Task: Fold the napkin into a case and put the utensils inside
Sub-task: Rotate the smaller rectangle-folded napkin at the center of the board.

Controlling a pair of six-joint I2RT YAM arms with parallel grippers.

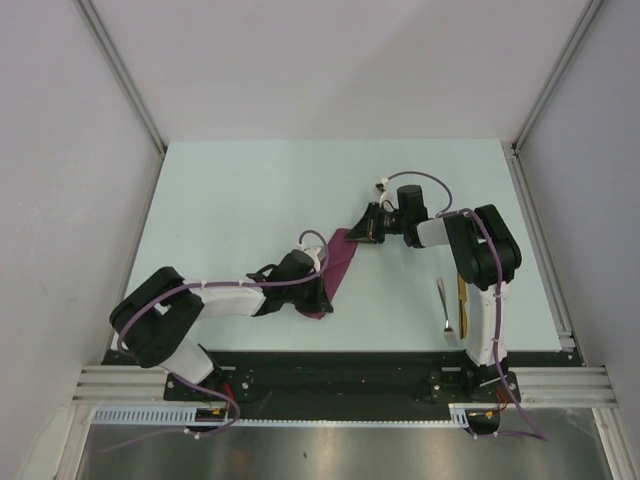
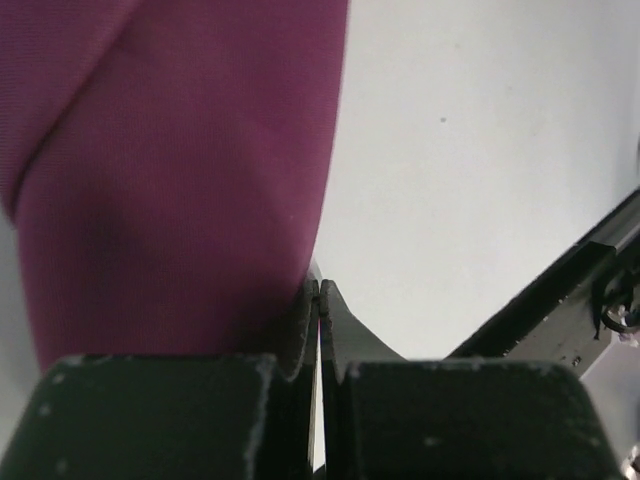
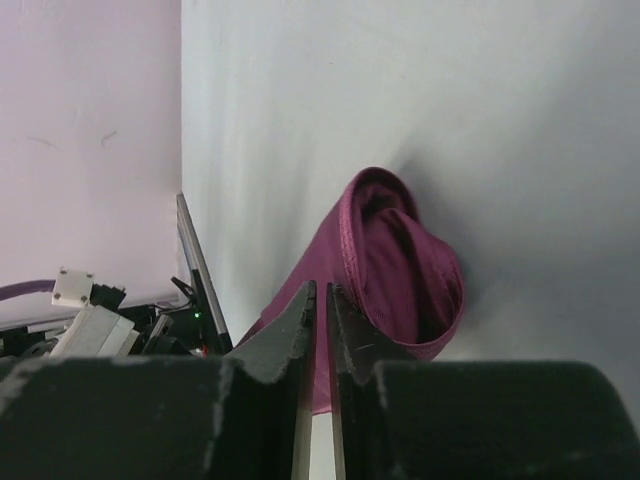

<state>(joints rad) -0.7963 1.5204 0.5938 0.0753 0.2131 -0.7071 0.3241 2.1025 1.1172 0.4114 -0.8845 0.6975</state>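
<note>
The plum-magenta napkin [image 1: 340, 262] is folded into a narrow strip that runs between my two grippers at the table's middle. My left gripper [image 1: 322, 287] is shut on its near end. In the left wrist view the cloth [image 2: 180, 180] hangs to the left of the closed gripper [image 2: 319, 290]. My right gripper [image 1: 362, 233] is shut on its far end. In the right wrist view the cloth [image 3: 400, 270] curls into an open loop past the gripper [image 3: 320, 295]. The silver spoon [image 1: 444, 305] and the golden-yellow piece [image 1: 461, 298] lie side by side near the right arm's base.
White walls border the pale table [image 1: 250, 200] on the left, right and far sides. The right arm's upper link stands just above the utensils. A black rail [image 2: 560, 300] shows in the left wrist view.
</note>
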